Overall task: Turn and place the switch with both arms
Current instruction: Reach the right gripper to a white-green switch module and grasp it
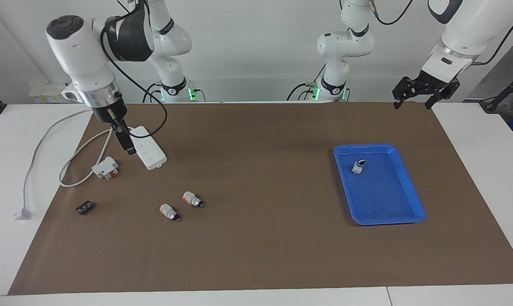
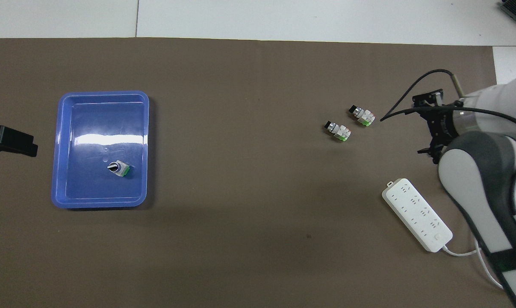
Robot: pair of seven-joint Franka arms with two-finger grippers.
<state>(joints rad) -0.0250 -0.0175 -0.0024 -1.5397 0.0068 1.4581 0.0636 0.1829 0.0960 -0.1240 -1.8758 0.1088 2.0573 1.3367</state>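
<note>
Two switches lie on their sides on the brown mat toward the right arm's end, one [image 1: 193, 199] [image 2: 362, 115] a little nearer to the robots than the other [image 1: 169, 211] [image 2: 337, 130]. A third switch [image 1: 358, 166] [image 2: 119, 168] stands in the blue tray [image 1: 379, 146] [image 2: 104, 93]. My right gripper [image 1: 128, 148] [image 2: 431, 124] points down, open and empty, over the mat beside the power strip [image 1: 145, 146], apart from the switches. My left gripper [image 1: 412, 105] [image 2: 14, 143] waits open and empty, raised at the left arm's end.
A white-and-red boxy block [image 1: 105, 168] and a small dark block [image 1: 84, 208] lie on the mat near the right arm's end; the arm hides both in the overhead view. The strip's white cable and plug [image 1: 22, 212] loop off the mat.
</note>
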